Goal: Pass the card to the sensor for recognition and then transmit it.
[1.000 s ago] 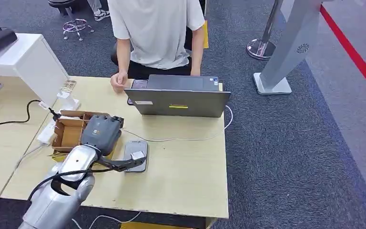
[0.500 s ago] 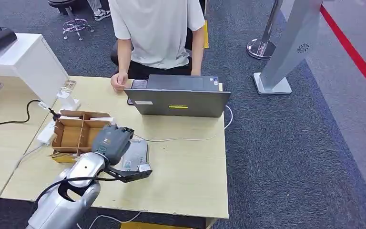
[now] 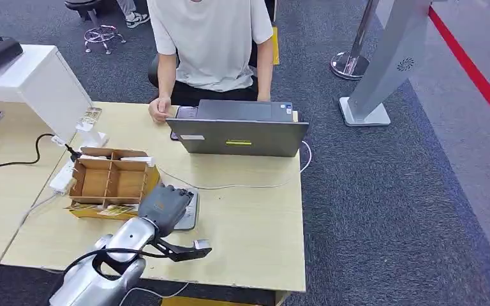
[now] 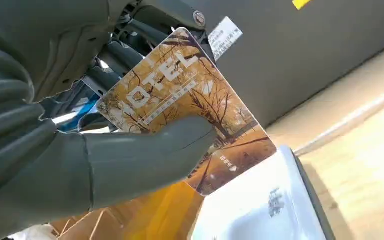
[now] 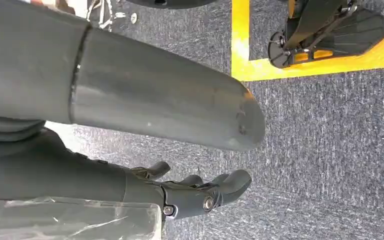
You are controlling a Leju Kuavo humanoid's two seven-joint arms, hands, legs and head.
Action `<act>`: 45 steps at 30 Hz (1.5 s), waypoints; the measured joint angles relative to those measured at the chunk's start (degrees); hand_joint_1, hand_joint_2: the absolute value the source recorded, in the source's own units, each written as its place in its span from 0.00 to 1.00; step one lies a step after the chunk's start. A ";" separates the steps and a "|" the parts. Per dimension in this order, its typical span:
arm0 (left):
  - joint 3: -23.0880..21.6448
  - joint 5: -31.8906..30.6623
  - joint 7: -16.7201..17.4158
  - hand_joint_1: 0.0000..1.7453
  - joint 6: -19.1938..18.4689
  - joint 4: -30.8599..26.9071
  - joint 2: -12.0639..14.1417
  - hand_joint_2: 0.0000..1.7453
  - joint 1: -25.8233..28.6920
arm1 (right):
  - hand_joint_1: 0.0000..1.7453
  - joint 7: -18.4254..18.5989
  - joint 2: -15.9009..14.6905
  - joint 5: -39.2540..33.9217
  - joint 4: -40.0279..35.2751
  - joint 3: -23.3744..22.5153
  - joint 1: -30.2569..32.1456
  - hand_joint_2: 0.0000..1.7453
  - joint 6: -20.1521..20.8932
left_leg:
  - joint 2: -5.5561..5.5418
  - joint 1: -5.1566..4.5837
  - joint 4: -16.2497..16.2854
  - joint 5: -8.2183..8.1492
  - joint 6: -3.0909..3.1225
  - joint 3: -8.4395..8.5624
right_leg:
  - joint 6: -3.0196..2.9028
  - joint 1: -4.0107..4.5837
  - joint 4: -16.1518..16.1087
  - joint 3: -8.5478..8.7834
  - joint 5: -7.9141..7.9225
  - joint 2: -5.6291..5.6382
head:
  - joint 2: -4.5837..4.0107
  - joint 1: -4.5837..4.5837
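My left hand (image 3: 164, 206) hovers low over the table's near side, covering much of the flat grey sensor (image 3: 191, 214). In the left wrist view this hand (image 4: 70, 150) pinches an orange hotel card (image 4: 190, 107) between the thumb (image 4: 150, 155) and the darker fingers. The card's free corner hangs just above the sensor's pale top (image 4: 260, 210). I cannot tell whether the card touches the sensor. My right hand (image 5: 190, 192) hangs above grey carpet, its fingers loosely apart and holding nothing.
A divided cardboard box (image 3: 108, 180) stands just left of the sensor. Behind it, a grey laptop (image 3: 239, 135) faces a seated person (image 3: 210, 44), whose hand rests on the table's far edge. A white power strip (image 3: 61, 181) and cables lie at the left.
My left hand has moved with the card from above the cardboard box, rightward and toward the table's near edge, and now covers the sensor.
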 joint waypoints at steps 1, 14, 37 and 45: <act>-0.46 -0.56 -0.09 1.00 -0.57 0.63 -0.16 1.00 -0.03 | 0.00 0.16 0.00 0.26 0.00 0.00 -0.03 0.00 0.04 | 0.00 0.00 0.00 0.00 0.00 0.00 | 0.00 0.00 0.00 0.00 0.00 0.00 | 0.00 0.02; -3.12 -1.90 1.55 1.00 -1.20 6.32 -2.30 1.00 -1.32 | 0.00 1.53 0.00 0.37 0.00 -0.15 -0.09 0.00 0.64 | -0.01 0.00 0.00 0.01 0.00 0.07 | 0.00 0.00 0.00 0.08 0.01 -0.02 | 0.00 0.02; 1.20 -1.61 4.57 1.00 8.57 6.67 -2.76 1.00 -5.41 | 0.00 0.96 0.00 1.79 0.00 -0.96 -0.06 0.00 0.55 | -0.01 0.00 0.00 0.02 -0.01 0.07 | -0.01 0.00 0.02 0.07 0.02 -0.02 | 0.00 0.02; 2.38 -1.86 4.48 1.00 9.14 6.03 -2.76 1.00 -5.60 | 0.00 0.96 0.00 1.86 0.00 -0.96 -0.05 0.00 0.55 | -0.02 0.00 0.00 0.02 -0.01 0.07 | -0.01 0.00 0.02 0.08 0.02 -0.03 | 0.00 0.02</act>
